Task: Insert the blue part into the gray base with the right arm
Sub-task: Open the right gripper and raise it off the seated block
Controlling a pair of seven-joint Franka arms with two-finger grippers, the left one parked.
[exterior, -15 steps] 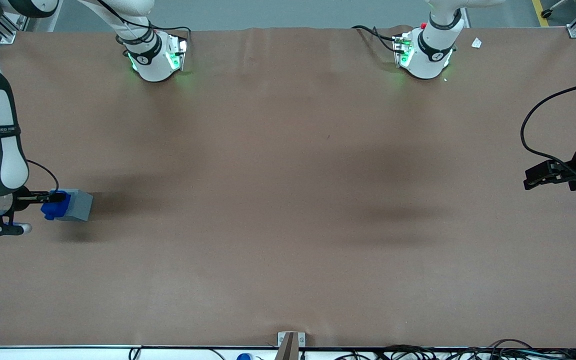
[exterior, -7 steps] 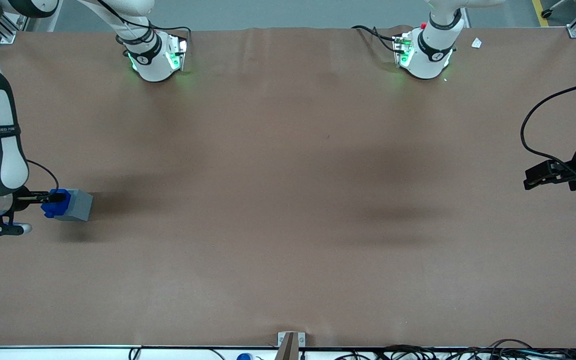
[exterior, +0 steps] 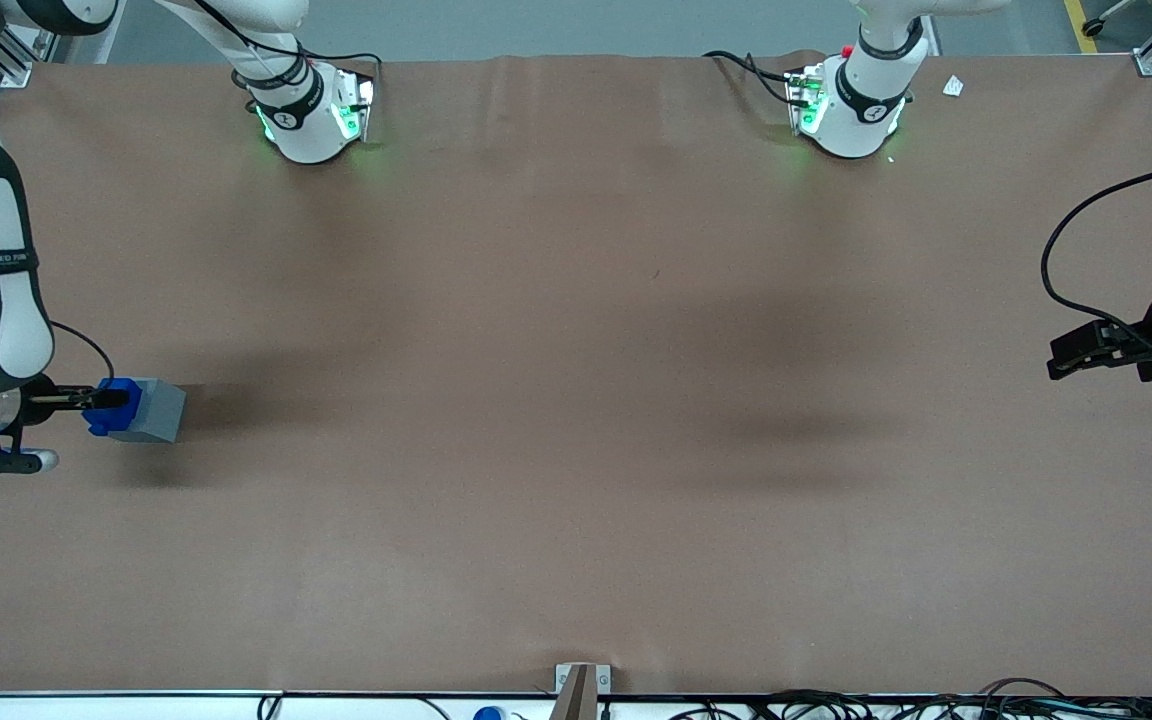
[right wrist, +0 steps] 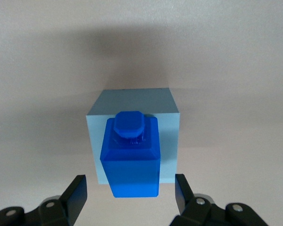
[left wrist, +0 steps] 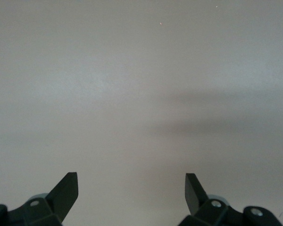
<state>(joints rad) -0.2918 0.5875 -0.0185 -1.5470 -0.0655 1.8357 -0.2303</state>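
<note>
The blue part stands seated in the gray base at the working arm's end of the brown table, its round stub up. The right arm's gripper hovers above it, fingers spread wide on either side, touching neither block.

Table: broad flat surface under a brown covering, faintly creased along the edge farthest from the front camera.

Resting on it: gray base, a light-gray block at the working arm's end, with the blue part seated in it and standing proud of it; in the right wrist view the gray base frames the blue part, stub outward. Two white arm pedestals stand on the edge farthest from the front camera.

Gripper: at the blue part, fingers spread apart either side of it, not touching.
</note>
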